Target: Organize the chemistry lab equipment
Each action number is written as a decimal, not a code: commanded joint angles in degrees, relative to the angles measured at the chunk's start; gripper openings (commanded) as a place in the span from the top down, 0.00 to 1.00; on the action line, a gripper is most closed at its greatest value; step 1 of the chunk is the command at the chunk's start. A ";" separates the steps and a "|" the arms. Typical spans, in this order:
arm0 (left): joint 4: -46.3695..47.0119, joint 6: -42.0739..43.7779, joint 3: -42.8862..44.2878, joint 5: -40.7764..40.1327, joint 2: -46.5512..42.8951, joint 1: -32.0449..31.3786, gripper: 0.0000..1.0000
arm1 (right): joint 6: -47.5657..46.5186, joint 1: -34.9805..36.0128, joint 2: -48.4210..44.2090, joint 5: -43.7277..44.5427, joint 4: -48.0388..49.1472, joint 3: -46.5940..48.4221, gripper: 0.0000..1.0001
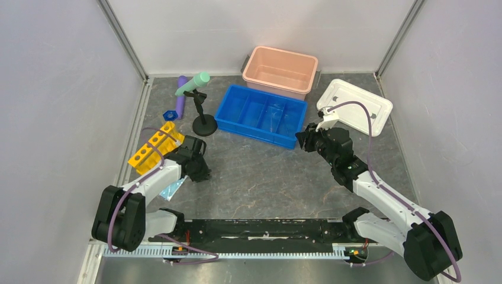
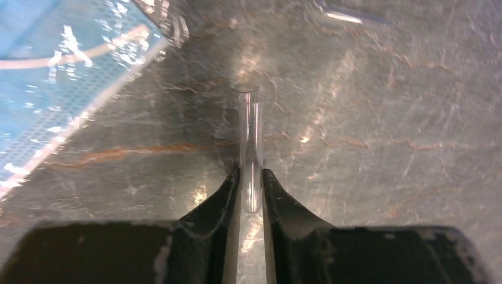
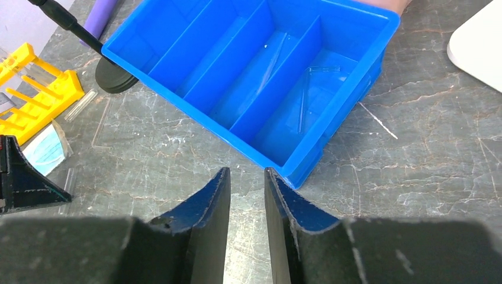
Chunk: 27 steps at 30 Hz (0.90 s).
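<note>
Left pincer [image 2: 251,177] is clamped on one glass tube [image 2: 250,130], the tube's open end pointing to twelve o'clock. Right pincer [image 3: 247,174] stands slightly apart and empty at four o'clock of the four-slot tray [image 3: 331,142]. One yellow rack [image 1: 153,148] sits at nine o'clock. What lies in the tray is hard to make out.

Overhead, the left arm's wrist hides the left claw [image 2: 251,177], the clear tube [image 2: 250,136] it grips, and part of the light-blue mask [image 1: 172,189]. In the right wrist view, the frame edge crops the yellow holed tube rack [image 3: 41,100] and white lid [image 3: 479,47]. Clear items in the blue divided tray [image 3: 349,112] are too faint to identify.
</note>
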 commanded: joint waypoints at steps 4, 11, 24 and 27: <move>0.31 4.38 1.08 12.04 -1.62 -0.56 0.79 | -7.25 0.20 0.35 -6.17 6.64 0.86 0.64; -3.58 6.46 6.86 22.85 -0.76 -0.96 0.79 | -24.20 0.27 7.04 -26.25 20.29 -1.62 0.57; -10.14 6.05 14.64 41.04 -1.81 -1.64 0.79 | -59.19 8.17 17.39 -48.18 68.93 -15.84 0.51; -11.36 6.06 15.60 42.64 -2.15 -1.74 0.78 | -68.11 12.66 19.24 -44.73 68.12 -15.87 0.52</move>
